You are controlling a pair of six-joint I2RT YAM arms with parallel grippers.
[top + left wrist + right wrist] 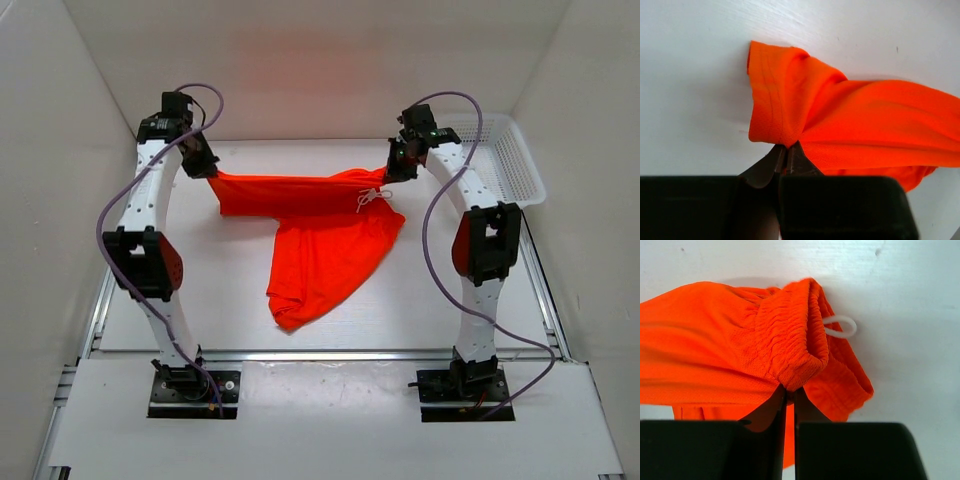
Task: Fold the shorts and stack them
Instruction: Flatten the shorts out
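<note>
The bright orange shorts (pixel 320 235) hang stretched between my two grippers at the back of the table, one leg trailing down onto the tabletop toward the front. My left gripper (pixel 207 165) is shut on the hemmed leg corner of the shorts (pixel 775 115), pinched at my fingertips (pixel 786 148). My right gripper (pixel 396 165) is shut on the gathered elastic waistband (pixel 790 347), gripped at my fingertips (pixel 790 390). The white drawstring (pixel 372 198) dangles below the right gripper, and a loop of it shows in the right wrist view (pixel 842 327).
A white plastic mesh basket (pixel 510 160) stands at the back right, close behind the right arm. White walls enclose the table on three sides. The bare white tabletop (pixel 200 290) lies under and around the hanging leg.
</note>
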